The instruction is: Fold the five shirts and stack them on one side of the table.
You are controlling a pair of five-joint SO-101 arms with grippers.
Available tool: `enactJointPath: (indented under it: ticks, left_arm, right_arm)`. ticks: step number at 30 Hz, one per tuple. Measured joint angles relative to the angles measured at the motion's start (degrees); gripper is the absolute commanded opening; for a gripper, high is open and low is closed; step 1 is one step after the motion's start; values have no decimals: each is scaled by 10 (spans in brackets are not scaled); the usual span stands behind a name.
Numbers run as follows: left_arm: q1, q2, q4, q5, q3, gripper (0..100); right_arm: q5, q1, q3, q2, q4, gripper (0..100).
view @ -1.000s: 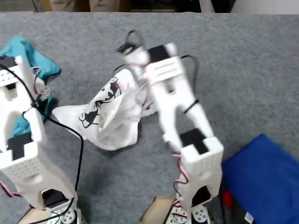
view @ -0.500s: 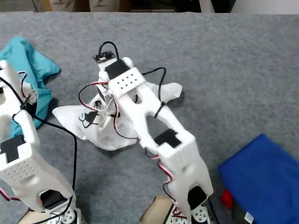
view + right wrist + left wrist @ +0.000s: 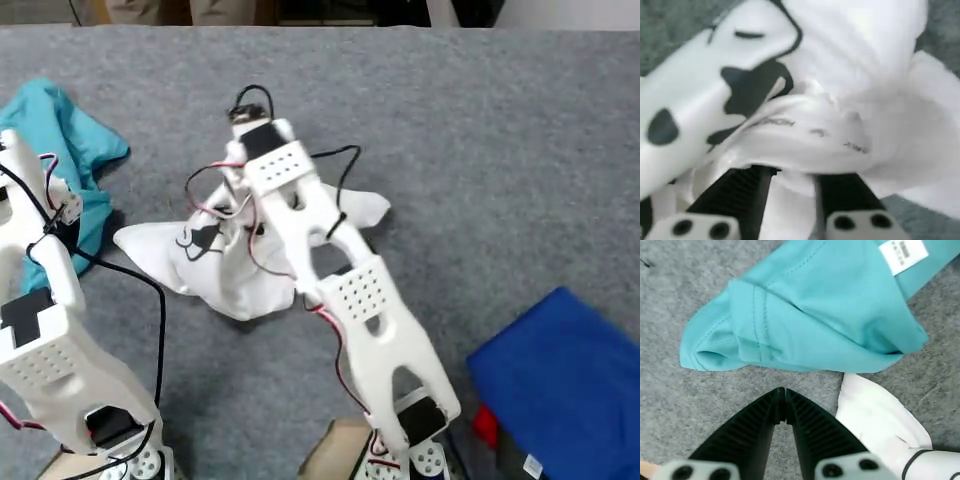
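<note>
A white shirt (image 3: 225, 275) with a black print lies crumpled at the table's middle. My right gripper (image 3: 240, 205) is down on it, under the outstretched arm. In the right wrist view the right gripper (image 3: 792, 187) is closing on a bunched fold of the white shirt (image 3: 850, 60). A teal shirt (image 3: 60, 125) lies rumpled at the far left. My left gripper (image 3: 75, 222) hovers between the teal shirt and the white shirt's sleeve. In the left wrist view the left gripper (image 3: 785, 392) is shut and holds nothing, just short of the teal shirt (image 3: 815, 315), with the white sleeve (image 3: 875, 415) beside it.
A folded blue shirt (image 3: 560, 370) lies at the near right corner, with a small red object (image 3: 485, 425) next to it. Grey carpet-like table cover (image 3: 500, 150) stretches bare across the far right. Black cables (image 3: 165, 300) hang by the left arm.
The right arm swung left and stretched out lower over the white shirt. The white shirt hardly changed. The left arm shifted slightly towards the left.
</note>
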Motion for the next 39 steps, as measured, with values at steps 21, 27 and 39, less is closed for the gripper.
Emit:
enactJointPath:
  ticks: [21, 27, 39]
  left_arm:
    - [298, 0, -40, 0, 12, 19]
    - [411, 7, -53, -1, -40, 19]
    - [445, 138, -218, -1, -4, 19]
  right_arm:
    - [434, 174, 394, -307, -3, 55]
    - [483, 238, 456, -306, -101, 55]
    - [466, 280, 495, -265, -275, 55]
